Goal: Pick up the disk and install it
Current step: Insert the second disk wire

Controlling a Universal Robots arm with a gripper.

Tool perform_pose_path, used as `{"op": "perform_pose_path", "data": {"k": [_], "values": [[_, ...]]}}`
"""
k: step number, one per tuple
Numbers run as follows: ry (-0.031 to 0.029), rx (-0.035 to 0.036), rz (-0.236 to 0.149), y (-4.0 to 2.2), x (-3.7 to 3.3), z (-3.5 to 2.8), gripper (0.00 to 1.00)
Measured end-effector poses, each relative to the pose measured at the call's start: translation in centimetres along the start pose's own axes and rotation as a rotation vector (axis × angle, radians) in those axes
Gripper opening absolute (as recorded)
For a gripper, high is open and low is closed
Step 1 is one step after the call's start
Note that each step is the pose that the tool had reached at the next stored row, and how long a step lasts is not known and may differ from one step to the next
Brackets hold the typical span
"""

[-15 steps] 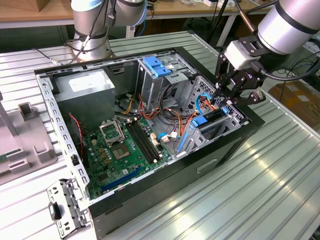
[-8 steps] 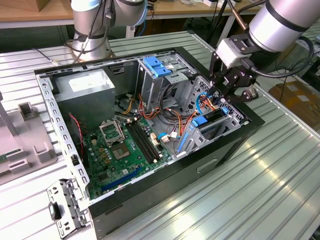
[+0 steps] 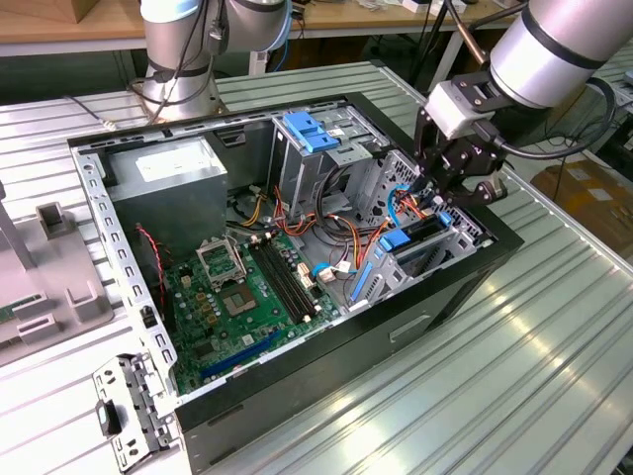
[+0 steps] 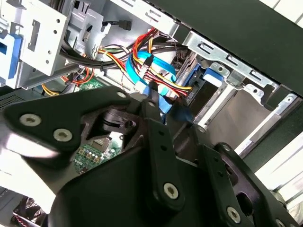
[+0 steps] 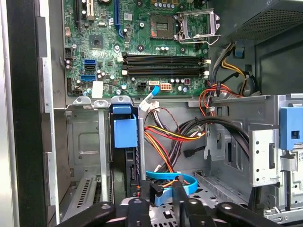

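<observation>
Fingers [image 4: 154, 120] pinched almost together, tips down beside the blue cable [image 5: 187, 182]; hard to say if touching it. Gripper [image 3: 442, 198] hanging just above the drive cage [image 3: 465, 237], at the edge of the open computer case [image 3: 445, 287] on the exterior view's right. Disk [image 5: 125, 163] standing on edge in that cage, blue carrier tab uppermost, apart from the fingertips.

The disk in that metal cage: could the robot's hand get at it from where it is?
Probably yes. The hand hangs just above the cage where the disk stands on edge, and the case is open. The loose cables beside it might crowd the hand.
</observation>
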State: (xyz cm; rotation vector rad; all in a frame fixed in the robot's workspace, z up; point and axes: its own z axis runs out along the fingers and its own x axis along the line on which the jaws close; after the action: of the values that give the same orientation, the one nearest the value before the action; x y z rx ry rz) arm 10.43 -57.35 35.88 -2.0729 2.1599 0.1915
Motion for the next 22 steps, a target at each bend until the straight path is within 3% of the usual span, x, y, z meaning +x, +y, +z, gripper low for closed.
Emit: {"op": "perform_pose_path", "data": {"k": [3,13,14,15,17,18,22], "values": [[0.0,0.0,0.0,0.0,0.0,0.0,0.16],[-0.0003,0.0,0.0,-0.01,0.16,-0.02,0.16],[-0.0059,-0.0003,0.0,0.0,0.35,-0.05,0.16],[-0.0192,-0.0008,0.0,0.01,0.6,-0.07,0.16],[-0.0534,-0.0021,0.001,0.04,0.94,-0.12,0.16],[-0.0634,-0.0025,0.001,0.06,1.12,-0.17,0.16],[-0.0653,-0.0026,0.001,0.14,2.07,-0.16,0.16]]}}
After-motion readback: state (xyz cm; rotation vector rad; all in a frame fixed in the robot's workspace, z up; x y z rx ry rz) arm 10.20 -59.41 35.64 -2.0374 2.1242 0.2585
